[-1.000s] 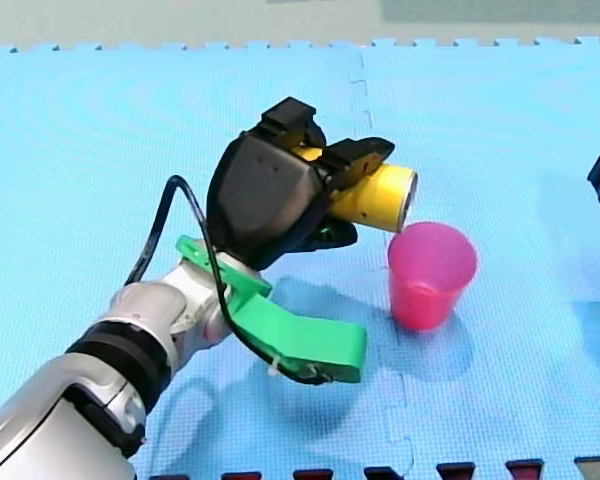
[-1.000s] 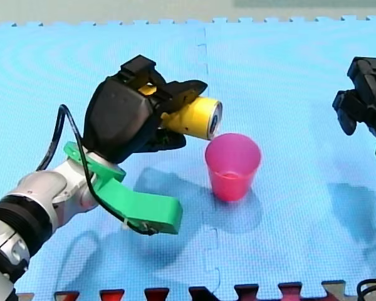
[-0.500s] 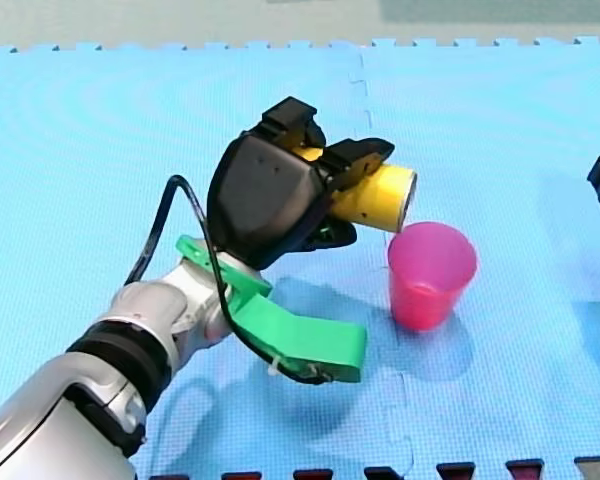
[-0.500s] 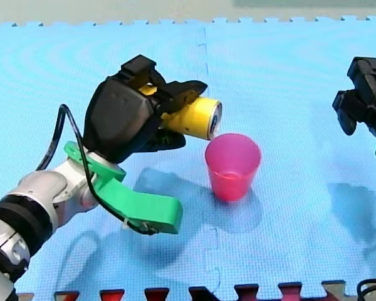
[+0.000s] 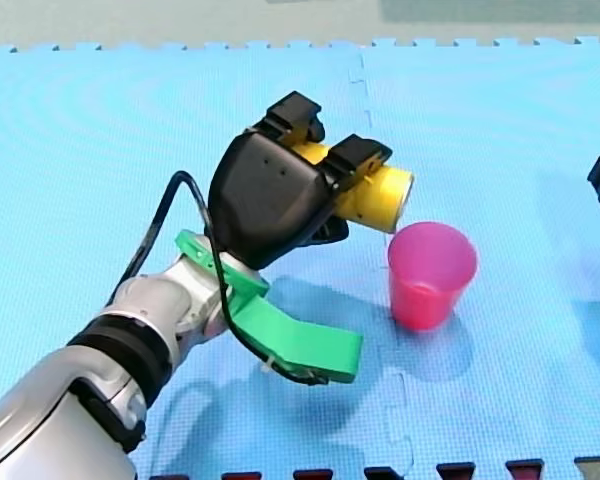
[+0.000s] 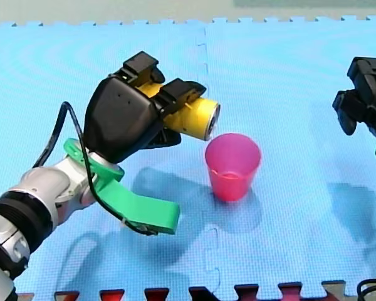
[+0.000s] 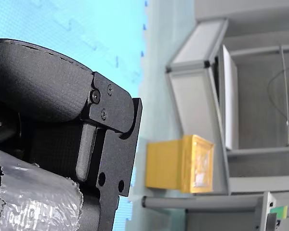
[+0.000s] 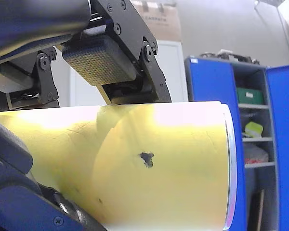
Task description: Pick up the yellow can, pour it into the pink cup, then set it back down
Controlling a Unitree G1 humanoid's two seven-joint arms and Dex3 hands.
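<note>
My left hand [image 5: 325,185] is shut on the yellow can [image 5: 378,197], which lies on its side in the air, its silver top facing right. The can's mouth hangs just above and left of the rim of the pink cup [image 5: 430,275], which stands upright on the blue mat. In the second wrist view the yellow can [image 8: 149,168] sits between that hand's black fingers [image 8: 98,60]. My right hand [image 6: 363,94] hovers at the right edge, well away from the cup and holding nothing.
The blue foam mat [image 5: 100,130] covers the whole surface, with a seam running past the cup. A green bracket [image 5: 295,340] sticks out under my left wrist. The first wrist view shows a yellow box [image 7: 180,163] beside grey shelving beyond the mat.
The left hand has rolled a little, keeping the can's mouth a touch above the cup rim. The cup and the right hand have not moved.
</note>
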